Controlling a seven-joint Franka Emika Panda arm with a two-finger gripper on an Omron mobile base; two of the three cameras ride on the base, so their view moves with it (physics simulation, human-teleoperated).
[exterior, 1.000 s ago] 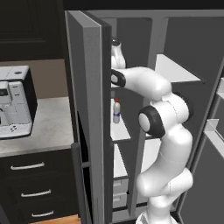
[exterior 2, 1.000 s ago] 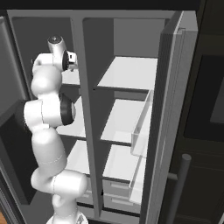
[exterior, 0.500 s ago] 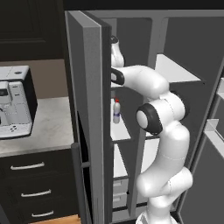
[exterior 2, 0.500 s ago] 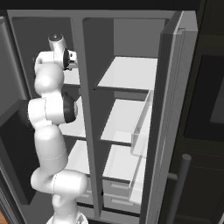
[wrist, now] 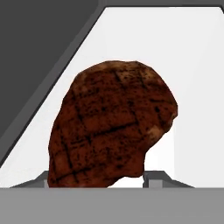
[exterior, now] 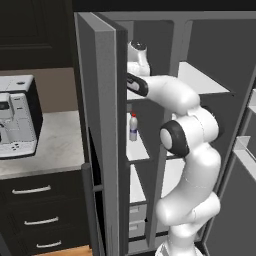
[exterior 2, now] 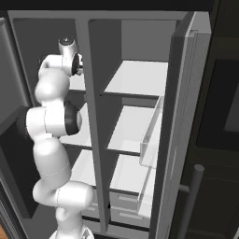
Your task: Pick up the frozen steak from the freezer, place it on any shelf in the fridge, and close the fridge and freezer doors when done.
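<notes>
The frozen steak (wrist: 111, 127), a dark red-brown lump with sear marks, is held in my gripper over a white freezer shelf (wrist: 192, 65) and looms very close in the hand view. My gripper (wrist: 98, 181) is closed on the steak, its two tips low at the view's bottom on either side of the steak's near end. The arm reaches into the upper part of the freezer (exterior: 142, 100), past the open freezer door (exterior: 102, 125); the wrist (exterior 2: 70, 60) sits beside the centre divider. The fridge's top shelf (exterior 2: 140, 74) is bare, and the fridge door (exterior 2: 186, 116) stands open.
A white bottle with a red cap (exterior: 133, 127) stands on the freezer shelf below my hand. A clear door bin (exterior 2: 151, 135) juts from the fridge door. A coffee machine (exterior: 15, 117) sits on the counter (exterior: 55, 145) to the left, above dark drawers.
The wrist has moved only slightly, with the elbow staying about where it was. Doors and bottle have not moved.
</notes>
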